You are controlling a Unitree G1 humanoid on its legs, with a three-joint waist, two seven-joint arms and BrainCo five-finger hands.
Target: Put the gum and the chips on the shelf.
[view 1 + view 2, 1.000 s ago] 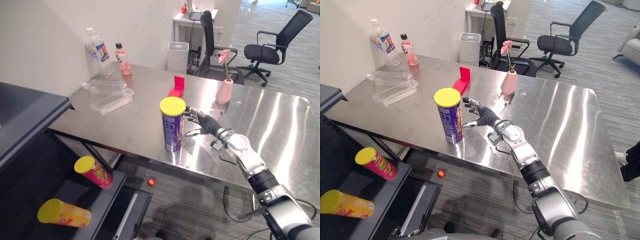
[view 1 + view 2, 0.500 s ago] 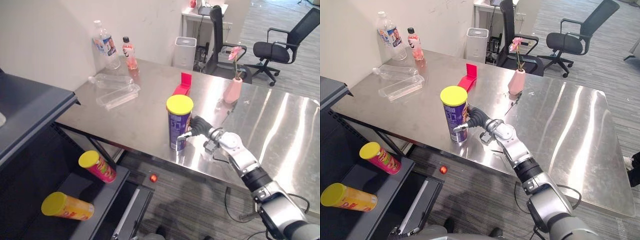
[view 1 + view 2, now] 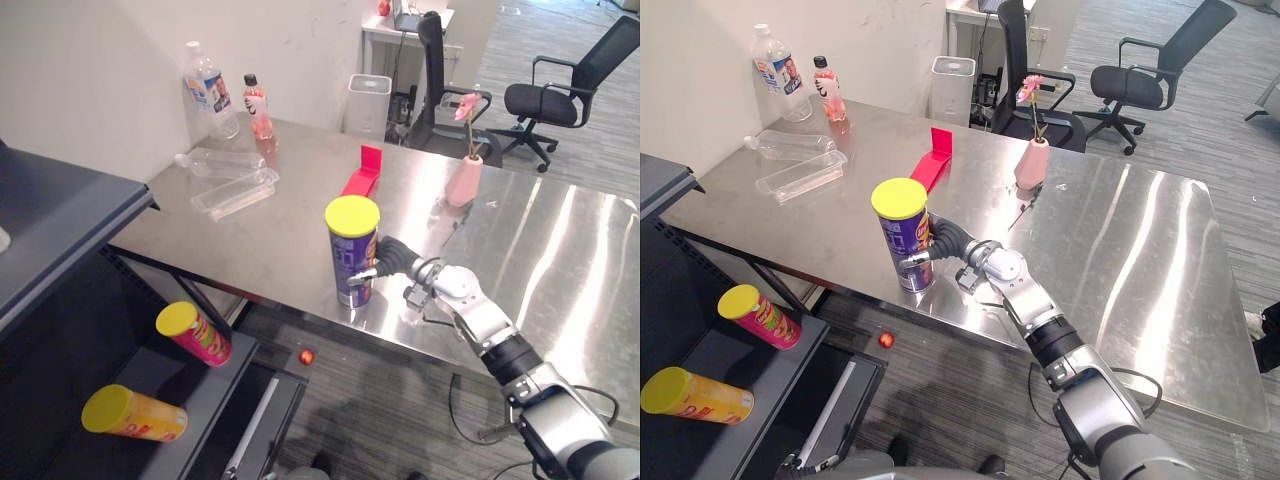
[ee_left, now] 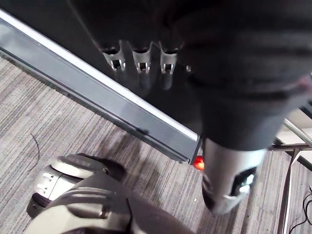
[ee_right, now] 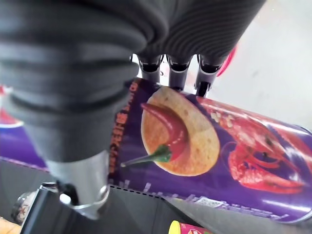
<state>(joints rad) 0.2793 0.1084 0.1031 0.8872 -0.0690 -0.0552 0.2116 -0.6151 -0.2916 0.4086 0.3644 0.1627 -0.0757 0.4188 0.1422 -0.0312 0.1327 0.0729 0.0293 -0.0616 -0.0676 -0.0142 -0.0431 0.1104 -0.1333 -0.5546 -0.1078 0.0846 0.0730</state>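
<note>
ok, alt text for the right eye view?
The right hand grips an upright purple chips can with a yellow lid near the front edge of the steel table. A pink can and an orange can lie on the shelf, lower left.

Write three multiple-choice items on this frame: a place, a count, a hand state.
1. The purple chips can stands: A on the floor; B on the steel table; C on a chair.
2. Chips cans lying on the shelf: A none; B two; C four.
3. The right hand is: A open, off the can; B shut, empty; C curled round the can.
Key: 1 B, upright near the table's edge; 2 B, a pink can and an orange can; 3 C, fingers and thumb wrap it.
</note>
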